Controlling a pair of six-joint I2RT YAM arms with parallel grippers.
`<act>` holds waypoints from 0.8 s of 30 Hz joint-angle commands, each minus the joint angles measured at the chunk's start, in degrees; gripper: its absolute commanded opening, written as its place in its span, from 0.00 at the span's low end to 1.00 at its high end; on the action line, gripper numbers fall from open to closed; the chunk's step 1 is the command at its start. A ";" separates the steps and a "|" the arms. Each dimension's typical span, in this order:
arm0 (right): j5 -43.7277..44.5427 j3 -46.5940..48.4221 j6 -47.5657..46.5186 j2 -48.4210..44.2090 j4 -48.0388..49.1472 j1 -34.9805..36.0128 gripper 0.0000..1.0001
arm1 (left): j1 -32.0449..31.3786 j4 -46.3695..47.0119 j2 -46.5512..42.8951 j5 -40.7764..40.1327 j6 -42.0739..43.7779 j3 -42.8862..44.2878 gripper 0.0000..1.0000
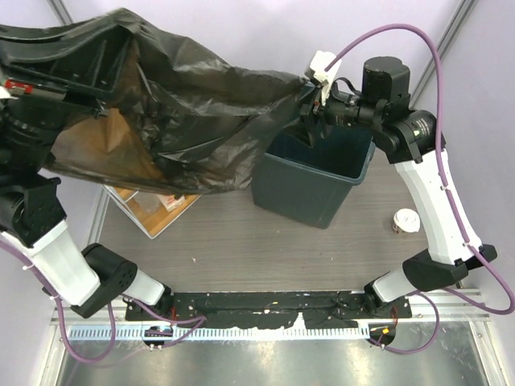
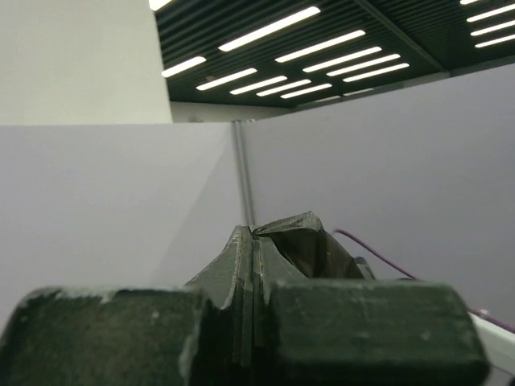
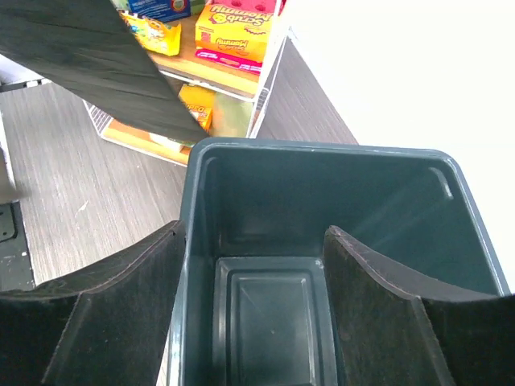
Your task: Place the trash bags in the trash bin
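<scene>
A large crinkled black trash bag (image 1: 201, 121) hangs spread in the air from the top left to the bin's far left corner. My left gripper (image 2: 256, 318) is shut on a bunched fold of the bag (image 2: 298, 241) and holds it high; in the top view it is mostly in plain sight at the upper left. The dark grey-green trash bin (image 1: 302, 197) stands right of centre with nothing in it. My right gripper (image 1: 312, 121) hovers over the bin's far rim, beside the bag's right tip. In the right wrist view it (image 3: 256, 237) is open and empty above the bin (image 3: 322, 147), with a bag edge (image 3: 96, 56) at the upper left.
A white wire shelf rack (image 1: 153, 211) with colourful snack packets (image 3: 237, 32) stands left of the bin, partly under the bag. A paper cup (image 1: 405, 220) stands right of the bin. Purple cables loop around the right arm.
</scene>
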 commanded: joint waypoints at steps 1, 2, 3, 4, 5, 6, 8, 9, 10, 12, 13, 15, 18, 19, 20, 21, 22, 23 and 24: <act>-5.45 -1.32 -3.15 -4.88 0.73 -0.33 0.74 | 0.20 0.46 1.33 -13.81 11.36 0.81 0.00; -6.50 -2.64 -4.37 -5.76 0.37 -0.33 0.74 | 0.20 0.81 1.77 -16.63 13.47 0.46 0.00; -6.78 -4.83 -4.91 -7.17 0.28 -0.42 0.74 | 0.28 1.68 2.20 -19.44 15.06 0.19 0.00; -7.04 -7.20 -5.69 -8.83 -0.07 -0.33 0.74 | 0.28 2.56 2.64 -20.95 16.29 0.02 0.00; -7.22 -8.18 -6.83 -9.63 -0.77 -0.24 0.74 | 0.20 3.26 2.91 -21.57 17.00 -0.16 0.00; -6.96 -9.67 -7.45 -10.77 -1.21 -0.33 0.74 | 0.28 3.88 3.17 -21.58 17.27 -0.33 0.00; -5.91 -10.21 -8.69 -11.92 -2.70 -0.42 0.74 | 0.28 3.71 3.26 -19.92 16.66 -0.60 0.00; -5.12 -10.13 -8.78 -12.27 -2.88 -0.33 0.74 | 0.28 3.10 3.18 -17.99 16.05 -0.86 0.00; -3.19 -9.87 -8.60 -12.89 -2.53 -0.33 0.74 | 0.28 2.40 3.00 -16.41 15.26 -1.13 0.00; 0.49 -8.56 -7.81 -13.24 -0.78 -0.33 0.74 | 0.28 0.56 2.48 -12.28 14.03 -1.57 0.00; 3.21 -8.02 -7.12 -12.90 0.27 -0.33 0.74 | 0.28 -0.41 2.04 -9.48 13.41 -1.57 0.00; 5.86 -4.60 -6.59 -11.32 0.55 -0.33 0.74 | 0.28 -2.09 1.33 -4.11 11.74 -1.48 0.00; 5.79 0.84 -6.41 -7.02 -0.33 -0.33 0.75 | 0.37 -2.45 0.37 2.58 6.31 -0.96 0.00; 3.35 1.90 -6.14 -6.22 -1.20 -0.24 0.75 | 0.28 -1.49 0.19 4.33 3.94 -0.95 0.00; 1.50 4.26 -5.45 -4.12 -2.00 -0.33 0.76 | 0.28 -0.52 0.19 5.66 0.52 -0.95 0.00; -1.65 5.07 -3.70 -3.15 -2.00 -0.33 0.76 | 0.28 1.06 0.36 6.63 -2.30 -0.78 0.00; -3.86 6.56 -1.68 -1.40 -1.92 -0.33 0.76 | 0.46 2.90 0.71 7.42 -4.77 -0.69 0.00; -7.53 7.01 -1.05 -0.68 -1.74 -0.24 0.77 | 1.16 4.66 0.98 8.38 -7.49 -0.60 0.00; -9.57 6.66 1.04 0.19 -0.09 -0.24 0.77 | 2.03 6.76 1.33 8.92 -10.04 -0.60 0.00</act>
